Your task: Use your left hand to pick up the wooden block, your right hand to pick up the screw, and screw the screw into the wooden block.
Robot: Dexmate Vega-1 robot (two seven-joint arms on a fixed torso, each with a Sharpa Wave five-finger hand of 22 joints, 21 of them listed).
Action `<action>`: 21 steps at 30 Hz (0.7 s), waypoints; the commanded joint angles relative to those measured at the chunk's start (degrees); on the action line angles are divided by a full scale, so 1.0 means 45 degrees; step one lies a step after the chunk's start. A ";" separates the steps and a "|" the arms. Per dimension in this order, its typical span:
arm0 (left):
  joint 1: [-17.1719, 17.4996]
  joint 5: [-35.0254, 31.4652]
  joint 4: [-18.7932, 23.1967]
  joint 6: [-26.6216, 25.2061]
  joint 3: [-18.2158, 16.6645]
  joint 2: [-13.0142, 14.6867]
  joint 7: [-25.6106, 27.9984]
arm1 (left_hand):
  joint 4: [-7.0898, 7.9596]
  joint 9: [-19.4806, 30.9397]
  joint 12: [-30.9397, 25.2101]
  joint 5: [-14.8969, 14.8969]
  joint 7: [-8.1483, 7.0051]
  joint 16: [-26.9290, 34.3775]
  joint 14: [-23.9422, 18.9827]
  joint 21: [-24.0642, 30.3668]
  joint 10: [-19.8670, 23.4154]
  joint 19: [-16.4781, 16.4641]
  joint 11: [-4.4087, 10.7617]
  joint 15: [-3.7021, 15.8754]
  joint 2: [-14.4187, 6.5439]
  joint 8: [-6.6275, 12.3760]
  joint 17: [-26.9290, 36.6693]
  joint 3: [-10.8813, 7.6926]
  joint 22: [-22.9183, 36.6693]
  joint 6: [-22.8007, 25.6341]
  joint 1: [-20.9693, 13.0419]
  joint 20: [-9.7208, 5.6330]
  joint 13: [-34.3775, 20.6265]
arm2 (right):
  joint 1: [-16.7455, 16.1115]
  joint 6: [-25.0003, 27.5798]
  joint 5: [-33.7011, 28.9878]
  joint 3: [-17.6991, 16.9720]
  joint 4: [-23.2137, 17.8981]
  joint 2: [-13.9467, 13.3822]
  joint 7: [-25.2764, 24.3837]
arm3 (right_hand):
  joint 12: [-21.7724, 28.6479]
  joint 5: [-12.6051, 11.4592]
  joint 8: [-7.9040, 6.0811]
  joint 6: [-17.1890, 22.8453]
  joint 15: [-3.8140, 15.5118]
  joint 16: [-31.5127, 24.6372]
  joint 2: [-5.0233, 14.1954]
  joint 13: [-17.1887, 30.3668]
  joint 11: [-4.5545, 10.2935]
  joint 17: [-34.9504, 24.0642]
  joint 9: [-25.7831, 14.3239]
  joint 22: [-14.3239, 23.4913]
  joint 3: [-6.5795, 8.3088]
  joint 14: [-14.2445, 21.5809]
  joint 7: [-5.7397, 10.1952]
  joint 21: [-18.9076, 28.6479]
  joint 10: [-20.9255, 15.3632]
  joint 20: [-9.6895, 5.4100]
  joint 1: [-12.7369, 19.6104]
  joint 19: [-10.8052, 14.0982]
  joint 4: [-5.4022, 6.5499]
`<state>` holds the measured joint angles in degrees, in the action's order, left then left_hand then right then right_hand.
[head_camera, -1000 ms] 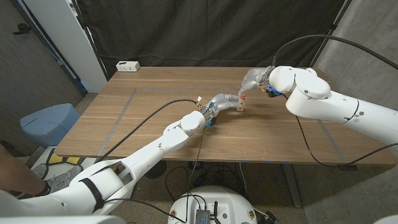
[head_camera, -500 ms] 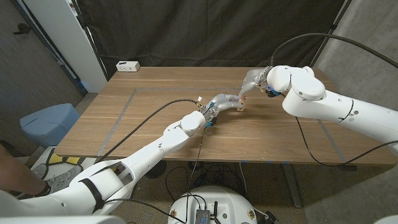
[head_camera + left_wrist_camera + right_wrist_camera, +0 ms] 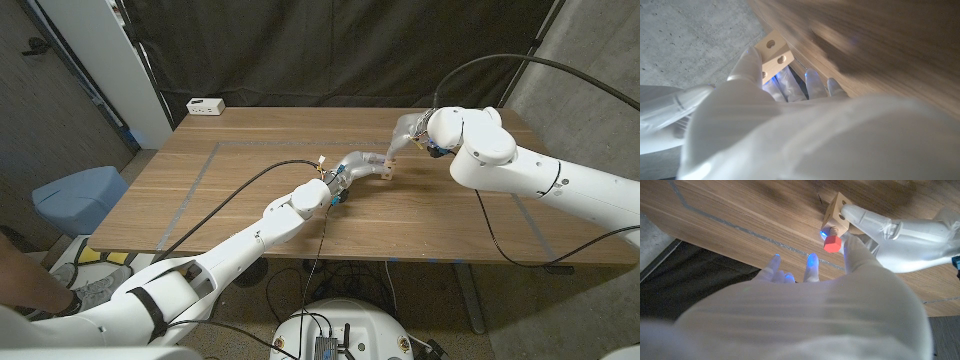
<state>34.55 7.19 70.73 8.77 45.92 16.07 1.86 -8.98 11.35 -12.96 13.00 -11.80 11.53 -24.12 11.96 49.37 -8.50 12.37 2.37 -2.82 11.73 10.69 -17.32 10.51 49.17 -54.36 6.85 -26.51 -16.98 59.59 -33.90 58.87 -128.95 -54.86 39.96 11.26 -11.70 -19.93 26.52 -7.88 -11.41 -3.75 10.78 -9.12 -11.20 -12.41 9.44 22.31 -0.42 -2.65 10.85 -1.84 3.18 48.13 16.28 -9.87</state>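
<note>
My left hand (image 3: pixel 356 163) holds the small wooden block (image 3: pixel 384 171) just above the table's far middle. In the left wrist view its fingers (image 3: pixel 747 65) clasp the pale block (image 3: pixel 772 50), whose drilled holes show. The red-headed screw (image 3: pixel 832 243) stands with its threaded shaft in one hole of the block (image 3: pixel 836 209). My right hand (image 3: pixel 404 133) reaches in from the right. Its thumb (image 3: pixel 852 250) lies against the screw's red head, with a fingertip close by. The left hand's fingers (image 3: pixel 875 222) grip the block from the other side.
A white power strip (image 3: pixel 204 106) lies at the table's back left corner. Grey tape lines (image 3: pixel 198 178) cross the wooden table (image 3: pixel 260 135). A black cable (image 3: pixel 262 172) trails over the left arm. A blue bin (image 3: pixel 78 197) stands off the table's left edge.
My right forearm has swung a little to the left while the hand stays at the screw. The left hand and the block have held still.
</note>
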 commanded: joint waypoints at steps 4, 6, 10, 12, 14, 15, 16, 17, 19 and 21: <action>0.0069 0.0003 0.0107 -0.0072 0.0002 0.0056 0.0015 | 0.0069 0.0019 -0.0077 0.0055 0.0305 -0.0013 -0.0102 0.0008 0.0113 -0.0018 0.0016 0.0730 -0.0102 0.0112 0.0001 0.0001 0.0035 0.0513 -0.0029 0.0021 -0.0597 | -0.0255 -0.0217 -0.0659 -0.0084 0.0367 0.0349 0.0513 | 0.0057 0.0030 -0.0142 0.0298 0.0030 -0.0034 0.0020 0.0056 -0.0002 -0.0013 -0.0087 0.0043 0.0162 0.0078 0.0083 0.0028 -0.0104 0.0008 0.0217 0.0136 0.0012; 0.0072 0.0013 0.0103 -0.0068 -0.0001 0.0056 0.0008 | 0.0063 0.0019 -0.0078 0.0055 0.0311 -0.0013 -0.0106 0.0008 0.0116 -0.0016 0.0016 0.0729 -0.0095 0.0113 -0.0001 0.0001 0.0035 0.0516 -0.0035 0.0024 -0.0598 | -0.0294 -0.0229 -0.0752 -0.0097 0.0387 0.0373 0.0543 | 0.0055 0.0034 -0.0143 0.0299 0.0040 -0.0034 0.0017 0.0056 0.0013 -0.0013 -0.0093 0.0043 0.0172 0.0082 0.0078 0.0029 -0.0105 0.0009 0.0227 0.0143 0.0014; 0.0069 0.0009 0.0101 -0.0074 0.0004 0.0065 -0.0002 | 0.0063 0.0019 -0.0080 0.0056 0.0288 -0.0015 -0.0103 0.0008 0.0120 -0.0017 0.0016 0.0734 -0.0095 0.0106 -0.0001 0.0001 0.0035 0.0499 -0.0036 0.0019 -0.0600 | -0.0363 -0.0192 -0.0964 -0.0110 0.0403 0.0429 0.0625 | 0.0059 0.0042 -0.0178 0.0383 0.0041 -0.0035 0.0007 0.0056 0.0019 -0.0015 -0.0107 0.0043 0.0188 0.0090 0.0082 0.0033 -0.0129 0.0002 0.0244 0.0160 0.0018; 0.0069 0.0008 0.0102 -0.0074 0.0004 0.0067 -0.0003 | 0.0065 0.0019 -0.0080 0.0057 0.0289 -0.0015 -0.0101 0.0008 0.0121 -0.0017 0.0015 0.0739 -0.0100 0.0103 0.0000 -0.0001 0.0035 0.0491 -0.0036 0.0013 -0.0601 | -0.0409 -0.0206 -0.1022 -0.0154 0.0406 0.0450 0.0656 | 0.0062 0.0051 -0.0232 0.0506 0.0050 -0.0041 -0.0002 0.0056 0.0042 -0.0016 -0.0124 0.0044 0.0207 0.0114 0.0123 0.0035 -0.0151 -0.0006 0.0261 0.0175 0.0024; 0.0070 0.0002 0.0108 -0.0084 0.0003 0.0069 0.0007 | 0.0062 0.0019 -0.0081 0.0059 0.0285 -0.0016 -0.0102 0.0009 0.0123 -0.0020 0.0016 0.0730 -0.0101 0.0106 -0.0001 -0.0004 0.0035 0.0499 -0.0041 0.0017 -0.0602 | -0.0455 -0.0237 -0.1065 -0.0204 0.0414 0.0471 0.0673 | 0.0062 0.0056 -0.0259 0.0566 0.0040 -0.0047 -0.0008 0.0057 0.0046 -0.0017 -0.0136 0.0044 0.0218 0.0134 0.0129 0.0037 -0.0161 -0.0010 0.0271 0.0185 0.0028; 0.0068 0.0000 0.0113 -0.0092 0.0004 0.0071 0.0006 | 0.0071 0.0019 -0.0081 0.0059 0.0289 -0.0018 -0.0093 0.0009 0.0123 -0.0018 0.0016 0.0731 -0.0112 0.0105 0.0002 -0.0005 0.0035 0.0495 -0.0033 0.0022 -0.0602 | -0.0478 -0.0246 -0.1085 -0.0229 0.0419 0.0486 0.0680 | 0.0064 0.0058 -0.0268 0.0586 0.0044 -0.0048 -0.0010 0.0057 0.0045 -0.0018 -0.0140 0.0044 0.0223 0.0137 0.0128 0.0038 -0.0169 -0.0013 0.0274 0.0191 0.0030; 0.0068 0.0002 0.0112 -0.0091 0.0003 0.0071 0.0004 | 0.0069 0.0019 -0.0080 0.0059 0.0288 -0.0016 -0.0098 0.0007 0.0122 -0.0015 0.0015 0.0729 -0.0107 0.0107 0.0001 -0.0004 0.0035 0.0499 -0.0033 0.0018 -0.0603 | -0.0490 -0.0257 -0.1122 -0.0239 0.0426 0.0501 0.0694 | 0.0066 0.0060 -0.0274 0.0598 0.0052 -0.0050 -0.0012 0.0057 0.0047 -0.0018 -0.0144 0.0044 0.0226 0.0145 0.0127 0.0038 -0.0179 -0.0017 0.0277 0.0194 0.0031; 0.0064 0.0002 0.0103 -0.0085 0.0002 0.0066 0.0007 | 0.0065 0.0019 -0.0080 0.0060 0.0288 -0.0020 -0.0093 0.0008 0.0121 -0.0017 0.0016 0.0717 -0.0103 0.0108 -0.0001 -0.0005 0.0035 0.0502 -0.0038 0.0017 -0.0604 | -0.0489 -0.0268 -0.1169 -0.0235 0.0439 0.0520 0.0727 | 0.0065 0.0061 -0.0284 0.0618 0.0051 -0.0052 -0.0014 0.0057 0.0050 -0.0019 -0.0148 0.0045 0.0230 0.0150 0.0114 0.0040 -0.0181 -0.0017 0.0280 0.0201 0.0033; 0.0061 0.0000 0.0101 -0.0089 0.0004 0.0066 0.0006 | 0.0077 0.0019 -0.0080 0.0064 0.0293 -0.0019 -0.0087 0.0009 0.0120 -0.0018 0.0015 0.0705 -0.0129 0.0104 0.0005 -0.0012 0.0035 0.0491 -0.0032 0.0027 -0.0605 | -0.0520 -0.0265 -0.1229 -0.0271 0.0452 0.0560 0.0750 | 0.0067 0.0065 -0.0295 0.0640 0.0053 -0.0058 -0.0018 0.0057 0.0055 -0.0020 -0.0158 0.0045 0.0240 0.0172 0.0116 0.0045 -0.0195 -0.0024 0.0286 0.0220 0.0038; 0.0058 0.0011 0.0096 -0.0092 0.0004 0.0062 -0.0009 | 0.0074 0.0019 -0.0080 0.0064 0.0291 -0.0016 -0.0099 0.0008 0.0121 -0.0017 0.0015 0.0714 -0.0119 0.0109 0.0003 -0.0011 0.0035 0.0504 -0.0032 0.0014 -0.0606 | -0.0528 -0.0317 -0.1307 -0.0282 0.0455 0.0574 0.0797 | 0.0073 0.0070 -0.0316 0.0684 0.0059 -0.0062 -0.0023 0.0057 0.0061 -0.0022 -0.0168 0.0045 0.0249 0.0187 0.0100 0.0048 -0.0221 -0.0025 0.0287 0.0234 0.0046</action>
<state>34.81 7.19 71.15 8.47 45.94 16.32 1.86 -9.06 11.31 -12.79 12.97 -11.80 11.53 -24.12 11.96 49.50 -8.50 12.51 2.37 -2.80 11.81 10.69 -17.24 10.51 49.17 -54.52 6.85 -26.52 -18.54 58.61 -38.12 58.34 -127.33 -53.12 42.66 11.26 -11.35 -20.99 28.98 -7.35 -11.41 -3.68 10.78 -8.57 -11.20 -12.94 9.44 23.00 0.11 -2.24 10.85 -2.38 3.28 48.66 16.81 -9.67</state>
